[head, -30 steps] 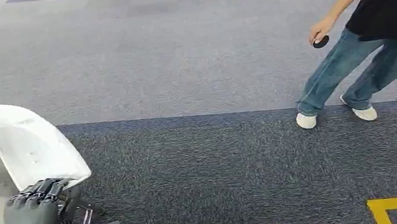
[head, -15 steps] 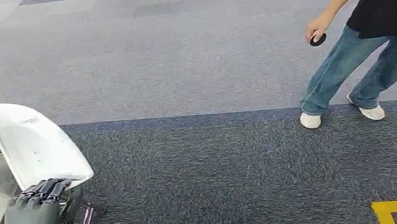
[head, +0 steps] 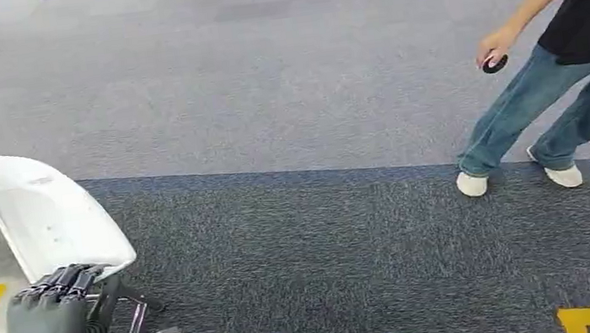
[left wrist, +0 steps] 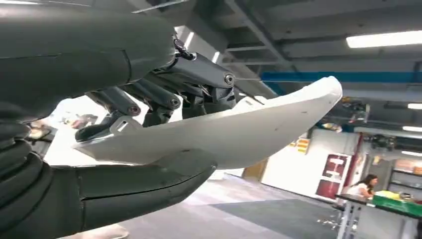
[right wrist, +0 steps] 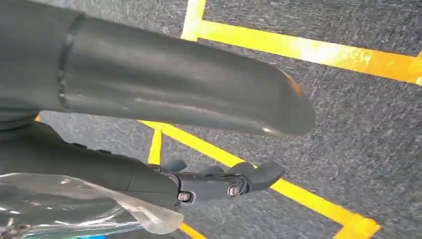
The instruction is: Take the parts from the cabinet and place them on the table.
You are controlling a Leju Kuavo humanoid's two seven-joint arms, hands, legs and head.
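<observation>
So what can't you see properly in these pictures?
- The person in the head view: head and shoulders cut off by the top edge.
- The small dark thing in the person's hand: too small to name.
- The white part in the left hand: the fingers hide its lower edge.
- The right hand in its wrist view: a clear shiny thing beside it is cut off by the edge, so whether it's held is unclear.

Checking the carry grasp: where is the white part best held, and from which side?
Hold the white part at its lower rim, robot hand coming from below. It is a thin curved shell standing up from the left robot hand; thumb on one face, fingers on the other clamp the edge, as now.
</observation>
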